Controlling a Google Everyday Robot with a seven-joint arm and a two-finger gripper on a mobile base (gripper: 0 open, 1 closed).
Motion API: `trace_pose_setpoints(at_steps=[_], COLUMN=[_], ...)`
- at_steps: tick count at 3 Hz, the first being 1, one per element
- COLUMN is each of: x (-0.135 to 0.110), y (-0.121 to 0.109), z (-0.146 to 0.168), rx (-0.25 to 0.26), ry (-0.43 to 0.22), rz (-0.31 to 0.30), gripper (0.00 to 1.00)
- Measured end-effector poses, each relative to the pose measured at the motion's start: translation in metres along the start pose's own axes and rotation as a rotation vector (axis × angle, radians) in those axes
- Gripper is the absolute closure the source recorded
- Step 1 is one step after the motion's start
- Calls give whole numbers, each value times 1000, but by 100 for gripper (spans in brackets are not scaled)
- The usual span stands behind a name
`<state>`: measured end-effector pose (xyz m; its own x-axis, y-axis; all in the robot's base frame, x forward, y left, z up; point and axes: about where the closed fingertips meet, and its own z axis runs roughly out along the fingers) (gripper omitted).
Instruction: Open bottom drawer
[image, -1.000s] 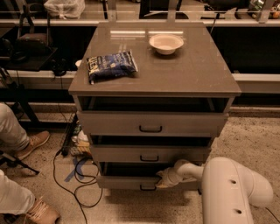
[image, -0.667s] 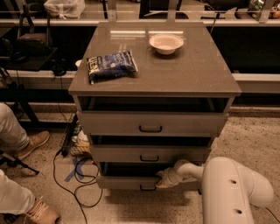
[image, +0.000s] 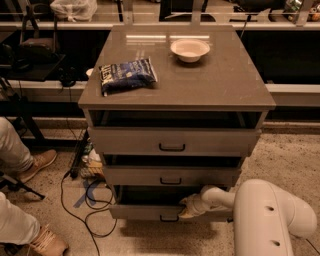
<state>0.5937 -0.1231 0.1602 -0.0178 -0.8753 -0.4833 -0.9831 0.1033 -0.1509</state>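
Note:
The bottom drawer (image: 140, 211) is the lowest of three grey-taupe fronts, with a small black loop handle (image: 169, 218). It stands pulled out a little, with a dark gap above its front. My gripper (image: 186, 209) sits at the top edge of that front, just right of the handle. The white arm (image: 270, 215) reaches in from the lower right. The gripper's tip is hidden against the drawer edge.
A blue snack bag (image: 127, 75) and a white bowl (image: 189, 50) lie on the cabinet top (image: 220, 85). The two upper drawers (image: 172, 141) also stand slightly out. A person's legs and shoes (image: 30, 165) are at left. Cables (image: 85, 200) trail on the floor.

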Motion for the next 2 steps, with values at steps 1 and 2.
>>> trace_pose_setpoints(at_steps=[1,2], x=[2,4], y=[10,23], z=[-3,-6], rx=[4,3], ry=[-4,-12], rz=[12,26], gripper=[100,100])
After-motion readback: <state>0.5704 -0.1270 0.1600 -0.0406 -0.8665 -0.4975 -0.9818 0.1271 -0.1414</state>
